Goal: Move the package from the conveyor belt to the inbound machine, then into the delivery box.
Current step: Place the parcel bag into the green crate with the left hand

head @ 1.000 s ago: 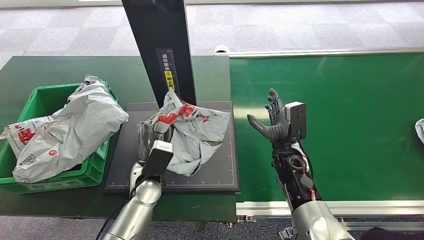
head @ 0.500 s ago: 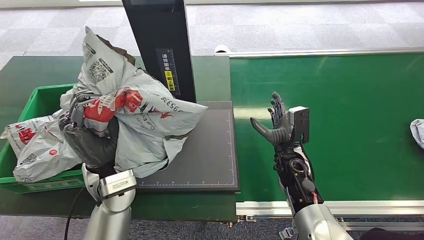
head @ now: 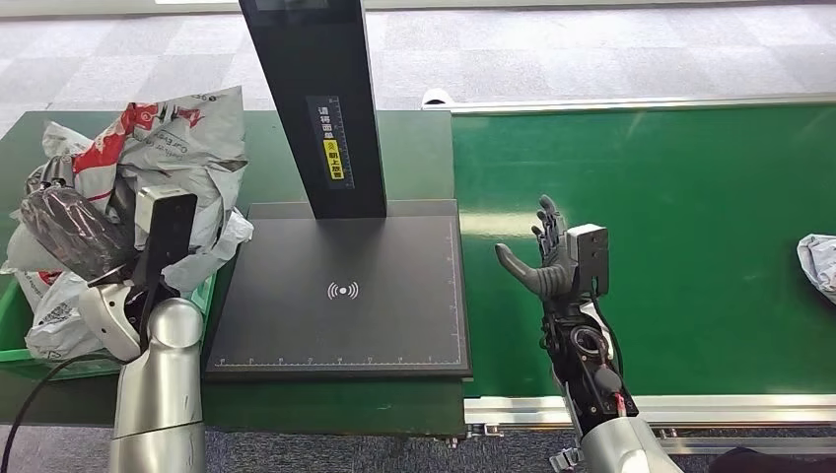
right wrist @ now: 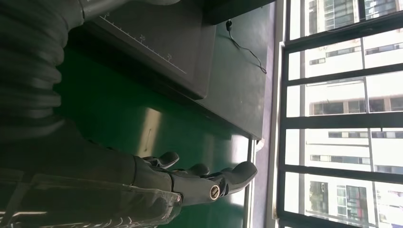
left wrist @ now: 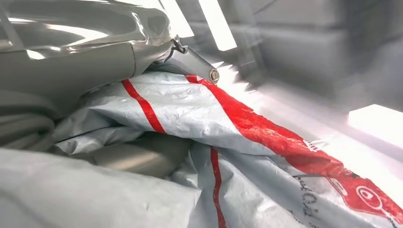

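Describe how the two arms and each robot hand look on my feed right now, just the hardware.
Both arms are silver metal tubes. The left robot hand is dark grey under a clear ribbed cover, with a black camera box at the wrist and a black cable trailing below. The right robot hand has dark grey fingers and a thick thumb, a pale grey camera box, an exposed black forearm and a red wire.

bare scanner plate (head: 375, 325), black upright column (head: 315, 99) at its back, heaped bags (head: 59, 305) crowding green bin (head: 12, 320)
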`<state>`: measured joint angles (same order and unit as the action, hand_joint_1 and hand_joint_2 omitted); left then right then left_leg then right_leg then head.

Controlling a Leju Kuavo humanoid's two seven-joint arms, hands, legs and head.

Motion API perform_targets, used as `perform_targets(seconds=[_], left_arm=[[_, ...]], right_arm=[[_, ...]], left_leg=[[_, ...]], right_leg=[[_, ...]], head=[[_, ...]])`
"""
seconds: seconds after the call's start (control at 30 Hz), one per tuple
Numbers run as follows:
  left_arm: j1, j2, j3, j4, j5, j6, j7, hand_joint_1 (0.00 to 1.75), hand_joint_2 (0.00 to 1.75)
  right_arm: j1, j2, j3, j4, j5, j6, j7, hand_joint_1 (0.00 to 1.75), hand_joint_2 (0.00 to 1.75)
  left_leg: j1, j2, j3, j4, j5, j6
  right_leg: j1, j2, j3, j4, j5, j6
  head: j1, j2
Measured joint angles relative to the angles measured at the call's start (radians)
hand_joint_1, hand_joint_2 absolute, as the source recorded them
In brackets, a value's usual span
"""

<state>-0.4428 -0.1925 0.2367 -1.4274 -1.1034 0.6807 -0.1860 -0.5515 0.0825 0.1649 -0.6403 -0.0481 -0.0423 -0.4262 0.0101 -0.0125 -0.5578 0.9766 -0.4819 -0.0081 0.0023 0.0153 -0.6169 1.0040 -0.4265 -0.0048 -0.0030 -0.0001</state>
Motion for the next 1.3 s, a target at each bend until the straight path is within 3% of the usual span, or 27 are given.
perform_targets(seconds=[0.23, 0.47, 0.5, 0.6, 0.63, 0.8, 1.03, 1.1, 1.23, 1.3], left_arm=[[-0.060, 0.127, 0.056, 0.254, -0.108, -0.035, 0.215, 1.75, 1.75], [-0.132, 0.208, 0.070, 0.454, -0.199, -0.129, 0.334, 1.75, 1.75], [-0.146, 0.218, 0.070, 0.481, -0.204, -0.136, 0.342, 1.59, 1.75], [-0.185, 0.246, 0.073, 0.566, -0.221, -0.146, 0.368, 0.29, 1.75], [-0.198, 0.257, 0.075, 0.599, -0.224, -0.135, 0.373, 0.01, 1.75], [-0.235, 0.289, 0.093, 0.720, -0.206, -0.011, 0.326, 0.00, 1.75], [-0.235, 0.293, 0.133, 0.727, -0.183, 0.003, 0.242, 0.00, 1.75], [-0.228, 0.287, 0.153, 0.698, -0.176, 0.003, 0.180, 0.00, 1.75], [-0.213, 0.252, 0.222, 0.605, -0.144, 0.003, 0.010, 0.00, 0.00], [-0.209, 0.223, 0.267, 0.549, -0.111, 0.003, -0.099, 0.00, 0.00]], right_arm=[[0.024, -0.002, -0.007, -0.027, 0.032, -0.017, 0.009, 0.00, 1.75], [0.031, -0.004, -0.007, -0.040, 0.051, -0.016, 0.015, 0.00, 1.75], [0.031, -0.004, -0.007, -0.041, 0.051, -0.014, 0.016, 0.00, 1.75], [0.031, -0.002, -0.007, -0.044, 0.054, -0.005, 0.020, 0.00, 1.75], [0.031, -0.001, -0.007, -0.045, 0.055, -0.002, 0.021, 0.00, 1.75], [0.029, 0.005, -0.005, -0.051, 0.062, 0.006, 0.025, 0.00, 1.75], [0.028, 0.011, -0.002, -0.064, 0.063, 0.009, 0.025, 0.00, 1.75], [0.028, 0.011, -0.002, -0.065, 0.063, 0.010, 0.025, 0.00, 1.75], [0.028, 0.012, -0.001, -0.068, 0.062, 0.011, 0.022, 0.00, 1.75], [0.028, 0.012, 0.000, -0.068, 0.061, 0.011, 0.019, 0.00, 1.75]], left_leg=[[0.000, 0.000, -0.001, 0.000, 0.000, 0.000], [0.000, 0.000, -0.001, 0.000, -0.001, 0.000], [0.000, 0.000, -0.001, 0.000, -0.001, 0.000], [0.000, 0.000, -0.001, 0.000, 0.000, 0.000], [0.000, 0.000, -0.001, 0.000, 0.000, 0.000], [0.000, 0.000, 0.000, 0.000, 0.000, -0.001], [0.000, 0.000, -0.001, 0.000, 0.000, 0.000], [0.000, 0.000, -0.001, 0.000, 0.000, 0.000], [0.000, 0.000, -0.001, 0.000, 0.000, 0.000], [0.000, 0.000, -0.001, 0.000, 0.000, 0.000]], right_leg=[[0.000, 0.000, 0.000, 0.000, 0.000, 0.000], [0.000, 0.000, 0.000, 0.000, 0.000, 0.000], [0.000, 0.000, 0.000, 0.000, 0.000, 0.000], [0.000, 0.000, 0.000, 0.000, 0.000, 0.000], [0.000, 0.000, 0.000, 0.000, 0.000, 0.000], [0.000, 0.000, 0.000, 0.000, 0.000, 0.000], [0.000, 0.000, 0.000, 0.000, 0.000, 0.000], [0.000, 0.000, 0.000, 0.000, 0.000, 0.000], [0.000, 0.000, 0.000, 0.000, 0.000, 0.000], [0.000, 0.000, 0.000, 0.000, 0.000, 0.000]], head=[[0.000, 0.000], [0.000, 0.000], [0.000, 0.000], [0.000, 0.000], [0.000, 0.000], [0.000, 0.000], [0.000, 0.000], [0.000, 0.000], [0.000, 0.000], [0.000, 0.000]])
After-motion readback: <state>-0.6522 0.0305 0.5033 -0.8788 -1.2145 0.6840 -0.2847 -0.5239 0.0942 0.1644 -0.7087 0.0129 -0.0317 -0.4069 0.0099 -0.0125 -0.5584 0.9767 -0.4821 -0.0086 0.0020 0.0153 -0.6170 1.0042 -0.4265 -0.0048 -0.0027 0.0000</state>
